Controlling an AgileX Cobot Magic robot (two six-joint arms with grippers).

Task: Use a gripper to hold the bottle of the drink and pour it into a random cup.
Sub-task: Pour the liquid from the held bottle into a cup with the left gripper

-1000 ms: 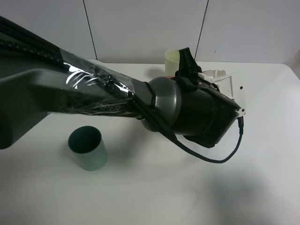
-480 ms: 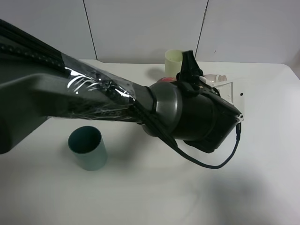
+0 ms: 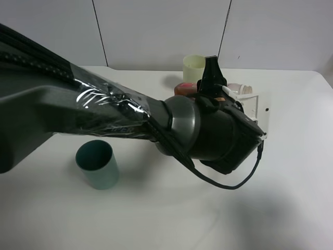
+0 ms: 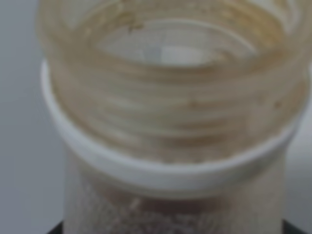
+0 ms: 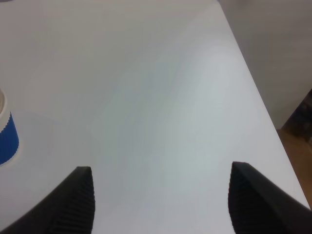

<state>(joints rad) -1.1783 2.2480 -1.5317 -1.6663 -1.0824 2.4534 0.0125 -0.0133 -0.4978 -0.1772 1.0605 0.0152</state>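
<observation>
My left gripper, a white plated claw on the bulky black arm, reaches across the table's middle and is shut on the bottle. The bottle lies nearly level: its reddish body shows behind the wrist and its pale neck points right. The left wrist view is filled by the open threaded neck, with a reddish-brown tint of drink below the white ring. The blue cup with a white band shows only at the right wrist view's edge; the arm hides it in the exterior view. My right gripper is open over bare table.
A tall pale green cup stands at the back just behind the bottle. A dark teal cup stands at the front left. The white table ends at a right edge seen in the right wrist view.
The left wrist has rolled and shifted a little toward the front. The bottle's red body has come into view behind the wrist as the bottle tips over.
</observation>
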